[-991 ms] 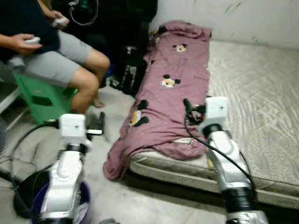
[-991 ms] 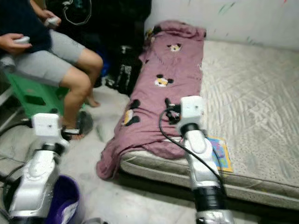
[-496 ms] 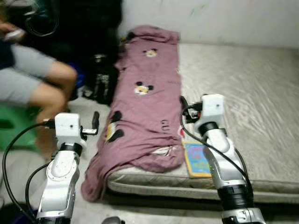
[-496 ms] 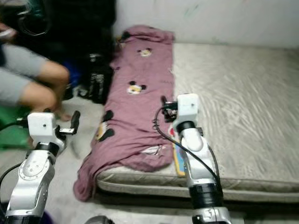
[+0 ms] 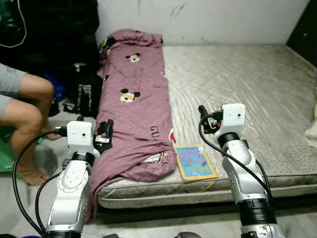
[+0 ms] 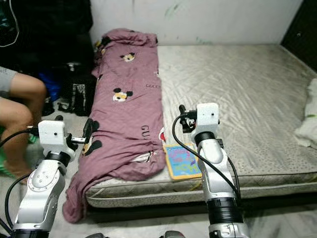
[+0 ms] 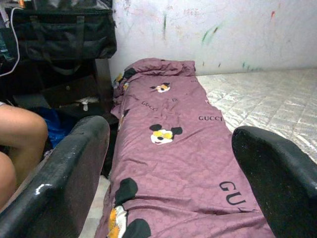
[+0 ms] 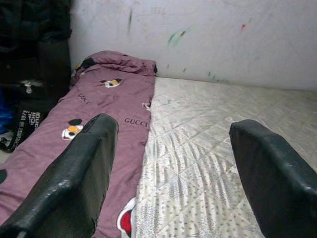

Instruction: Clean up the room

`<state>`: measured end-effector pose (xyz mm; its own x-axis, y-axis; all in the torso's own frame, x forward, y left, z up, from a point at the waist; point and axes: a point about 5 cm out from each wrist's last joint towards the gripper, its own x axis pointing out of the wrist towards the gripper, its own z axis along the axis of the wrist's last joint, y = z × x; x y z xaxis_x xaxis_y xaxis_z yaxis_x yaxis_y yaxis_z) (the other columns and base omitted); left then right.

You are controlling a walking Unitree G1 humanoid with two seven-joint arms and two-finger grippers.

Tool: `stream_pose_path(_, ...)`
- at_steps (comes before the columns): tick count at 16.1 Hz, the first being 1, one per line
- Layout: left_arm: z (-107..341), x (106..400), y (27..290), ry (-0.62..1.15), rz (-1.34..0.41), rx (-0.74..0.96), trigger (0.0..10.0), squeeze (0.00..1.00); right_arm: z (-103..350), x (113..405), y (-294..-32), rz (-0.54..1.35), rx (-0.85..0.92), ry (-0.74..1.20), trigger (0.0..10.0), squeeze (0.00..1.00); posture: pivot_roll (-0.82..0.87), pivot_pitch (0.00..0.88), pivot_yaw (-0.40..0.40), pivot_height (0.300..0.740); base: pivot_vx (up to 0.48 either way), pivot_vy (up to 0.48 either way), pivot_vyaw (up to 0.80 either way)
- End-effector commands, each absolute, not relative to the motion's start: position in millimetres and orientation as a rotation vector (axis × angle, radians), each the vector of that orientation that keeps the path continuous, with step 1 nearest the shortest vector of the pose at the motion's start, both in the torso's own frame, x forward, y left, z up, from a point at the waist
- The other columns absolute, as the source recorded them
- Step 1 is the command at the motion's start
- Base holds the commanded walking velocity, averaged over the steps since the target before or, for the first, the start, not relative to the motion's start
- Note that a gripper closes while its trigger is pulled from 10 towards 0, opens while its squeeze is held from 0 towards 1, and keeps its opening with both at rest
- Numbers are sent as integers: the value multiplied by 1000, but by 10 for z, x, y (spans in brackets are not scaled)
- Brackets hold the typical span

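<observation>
Head view: mauve cartoon-print blanket (image 5: 132, 106) lies along the left edge of the grey quilted mattress (image 5: 237, 84), colourful picture book (image 5: 195, 161) beside it near the front edge | left wrist: my left hand (image 7: 171, 178) gapes open, empty, above the blanket | right wrist: my right hand (image 8: 173, 173) gapes open, empty, above the mattress

I see a mauve blanket (image 6: 124, 114) running down the frame's left-centre on the mattress (image 6: 237, 89), a colourful book (image 6: 182, 161) beside its lower end.
</observation>
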<state>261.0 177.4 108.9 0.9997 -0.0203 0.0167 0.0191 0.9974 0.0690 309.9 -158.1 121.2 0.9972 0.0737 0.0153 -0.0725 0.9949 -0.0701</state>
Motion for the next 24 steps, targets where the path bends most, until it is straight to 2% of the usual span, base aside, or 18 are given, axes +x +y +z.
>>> stream_pose_path(1, 1103, 2613, 1790, -20, -17, 74, 10000, 0, 1246, 3115, -1561, 80, -68, -28, 10000, 0, -97, 0, -21, 740, 0, -300, 0)
stream_pose_path(17, 1098, 2606, 1779, -21, -19, 70, 10000, 0, 1227, 3115, -1563, 86, -69, -19, 10000, 0, -97, 0, -24, 740, 0, -334, 0)
stream_pose_path(24, 1114, 2605, 1772, -35, -28, 58, 10000, 0, 1226, 3116, -1556, 88, -70, -19, 10000, 0, -97, 0, -25, 740, 0, 0, 0)
